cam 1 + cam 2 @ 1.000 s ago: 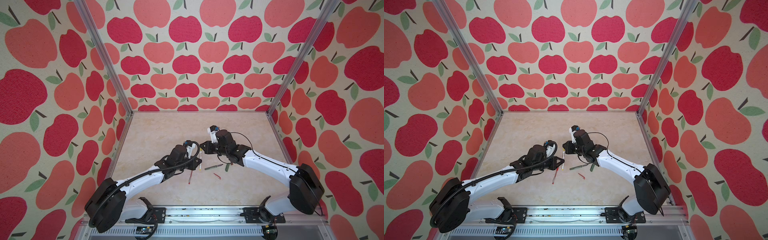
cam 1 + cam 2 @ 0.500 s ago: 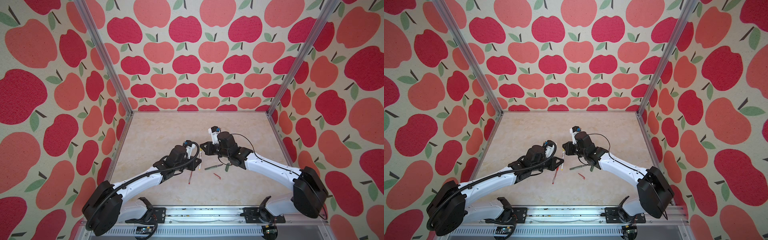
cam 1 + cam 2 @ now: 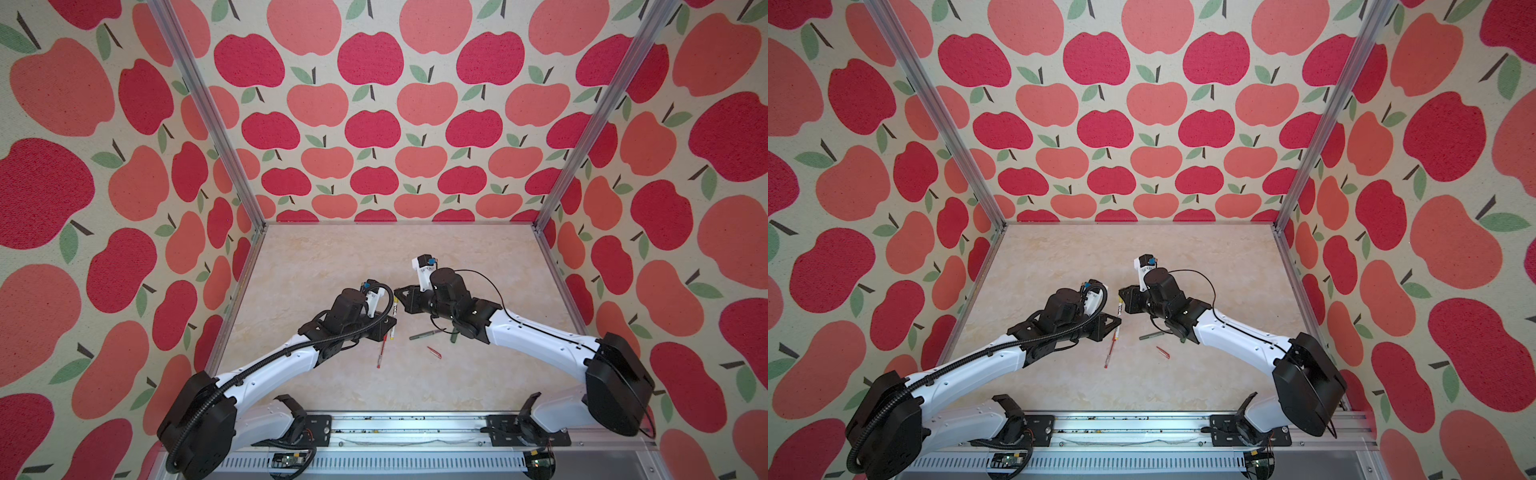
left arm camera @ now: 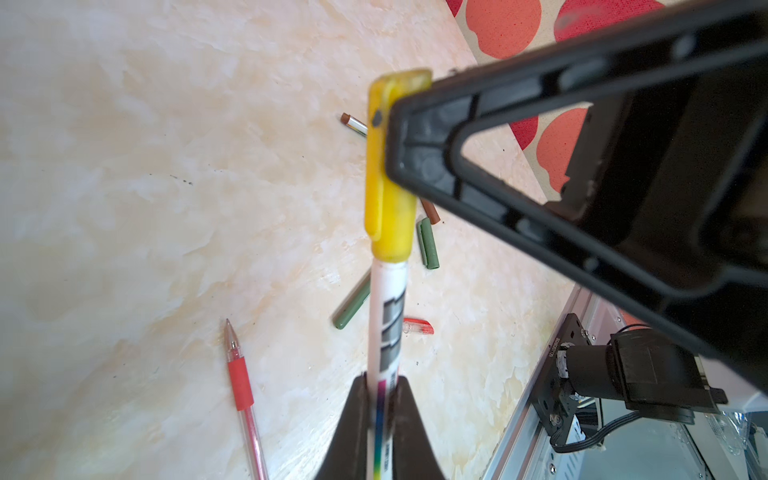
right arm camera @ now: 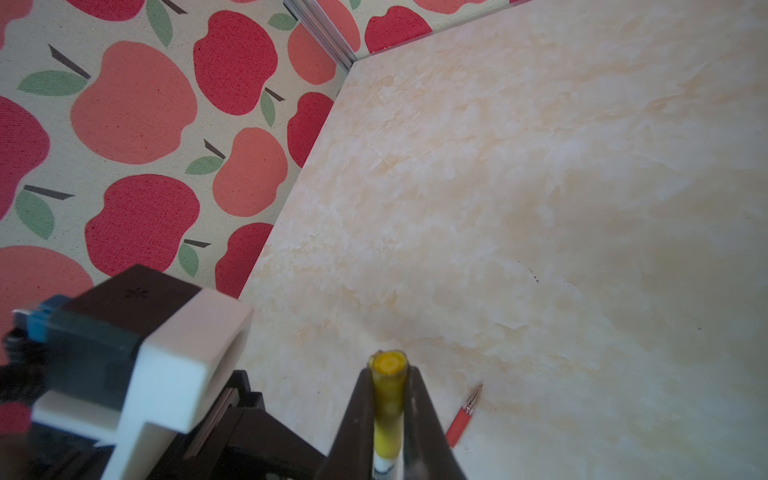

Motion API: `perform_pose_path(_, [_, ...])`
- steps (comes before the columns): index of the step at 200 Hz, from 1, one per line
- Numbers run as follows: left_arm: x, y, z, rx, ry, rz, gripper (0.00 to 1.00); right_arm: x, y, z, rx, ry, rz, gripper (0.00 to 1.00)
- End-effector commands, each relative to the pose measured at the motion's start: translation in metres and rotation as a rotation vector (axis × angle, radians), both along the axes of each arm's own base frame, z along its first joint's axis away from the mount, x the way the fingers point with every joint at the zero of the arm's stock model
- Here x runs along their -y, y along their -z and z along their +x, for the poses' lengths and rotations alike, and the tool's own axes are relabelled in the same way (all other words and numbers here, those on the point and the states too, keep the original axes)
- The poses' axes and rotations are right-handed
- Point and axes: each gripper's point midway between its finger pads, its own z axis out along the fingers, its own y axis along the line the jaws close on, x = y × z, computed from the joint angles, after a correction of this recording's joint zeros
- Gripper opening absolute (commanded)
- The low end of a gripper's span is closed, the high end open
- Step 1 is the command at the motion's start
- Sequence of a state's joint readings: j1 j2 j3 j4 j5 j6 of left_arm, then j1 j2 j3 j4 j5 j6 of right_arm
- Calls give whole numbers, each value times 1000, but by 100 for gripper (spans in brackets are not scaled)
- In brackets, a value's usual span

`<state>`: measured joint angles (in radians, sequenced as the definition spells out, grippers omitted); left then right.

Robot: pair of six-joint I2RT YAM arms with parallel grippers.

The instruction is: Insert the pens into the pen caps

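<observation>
Mid-air over the middle of the worktop (image 3: 332, 257), the white pen (image 4: 388, 316) and the yellow cap (image 4: 390, 199) were joined end to end, held up between both arms. L claw (image 4: 382, 388) was pinched tight on the pen's barrel, which was white w/ grey block print and a rainbow stripe near the grip. R claw (image 5: 388, 388) was squeezed narrow on the cap, a stubby yellow tube w/ a flat clip down one side, its round end facing the right wrist view. The cap's mouth sat over the pen's tip. How deep it went, couldn't tell. In both top views the claws were nearly tip to tip.

Below, the rest lay flat on the worktop, uncapped:
- the red pen (image 4: 241, 382), clear barrel w/ red grip & metal tip, lay nearest the L arm
- the dk-green pen (image 4: 353, 303) lay near it, toward the R arm
- the red cap (image 4: 417, 327) lay close by
- the dk-green cap (image 4: 428, 243) lay just beside the brown cap (image 4: 430, 212)
- a brown-ended pen (image 4: 353, 123) was mostly hidden behind the yellow cap
</observation>
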<state>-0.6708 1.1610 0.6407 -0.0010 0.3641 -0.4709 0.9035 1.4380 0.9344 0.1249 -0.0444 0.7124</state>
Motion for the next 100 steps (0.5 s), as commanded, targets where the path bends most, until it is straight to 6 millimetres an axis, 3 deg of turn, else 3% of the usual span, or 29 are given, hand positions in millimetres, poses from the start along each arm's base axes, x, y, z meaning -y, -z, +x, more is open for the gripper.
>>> perform_pose_path(1, [-21,-45,43,150,-161,-43,0,7,58,-35,-144,-68,-144,2])
perform_pose_path(100, [-37,-64,63,194,-199,-66,0,-5,78,-50,-172,-89,-158,1])
